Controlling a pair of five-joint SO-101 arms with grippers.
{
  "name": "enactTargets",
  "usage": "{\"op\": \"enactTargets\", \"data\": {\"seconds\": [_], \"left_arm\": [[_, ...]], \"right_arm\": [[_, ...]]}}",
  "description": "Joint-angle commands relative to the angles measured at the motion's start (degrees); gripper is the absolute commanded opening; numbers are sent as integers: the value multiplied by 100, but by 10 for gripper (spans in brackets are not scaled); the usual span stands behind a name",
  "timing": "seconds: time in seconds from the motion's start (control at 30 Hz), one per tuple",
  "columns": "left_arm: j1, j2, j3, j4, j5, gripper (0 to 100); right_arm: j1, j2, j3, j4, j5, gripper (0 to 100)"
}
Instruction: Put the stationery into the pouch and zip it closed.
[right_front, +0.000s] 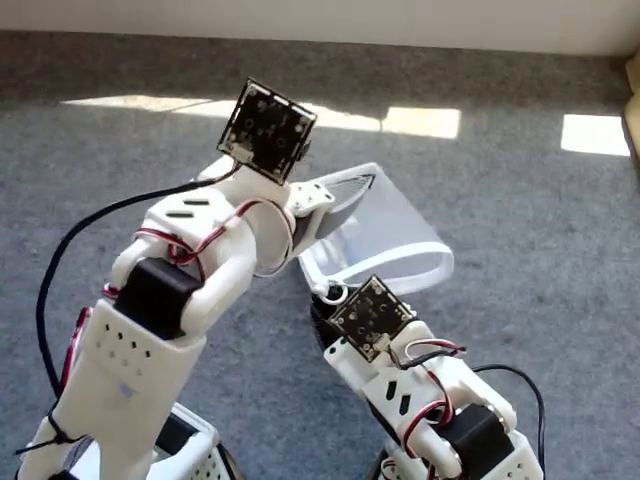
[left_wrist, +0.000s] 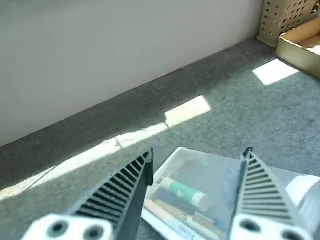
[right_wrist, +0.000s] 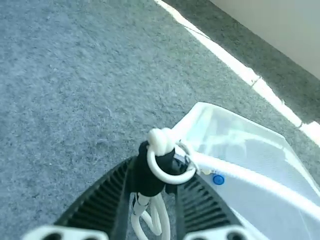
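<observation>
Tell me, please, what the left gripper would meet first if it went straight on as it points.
Probably the pouch, its clear end ahead between the open jaws of the left gripper; depth is unclear.

No legible text, print on stationery (left_wrist: 182, 192) in pouch (left_wrist: 285, 175) unreadable

place: carpeted room, home-like | grey carpet (right_front: 520, 230) | white wall (left_wrist: 100, 60) | storage basket (left_wrist: 285, 20) | cardboard box (left_wrist: 301, 44)
</observation>
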Motion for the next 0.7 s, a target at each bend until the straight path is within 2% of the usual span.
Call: {"op": "enactTargets", "data": {"seconds": [0.0, 0.17, 0.3, 0.5, 0.67], "left_arm": [[-453, -602, -110, 633, -668, 270], [-892, -927, -66, 1354, -1380, 274], [-945, -989, 84, 1811, -1793, 274], [-910, -998, 1042, 1802, -2365, 274], [-470, -998, 1684, 1653, -2497, 274]], "right_arm": [[66, -92, -66, 22, 9, 5], [532, -92, -92, 22, -18, 5], [734, -92, -92, 22, -26, 5], [752, -92, -92, 13, -185, 5], [752, -92, -92, 4, -220, 5]]}}
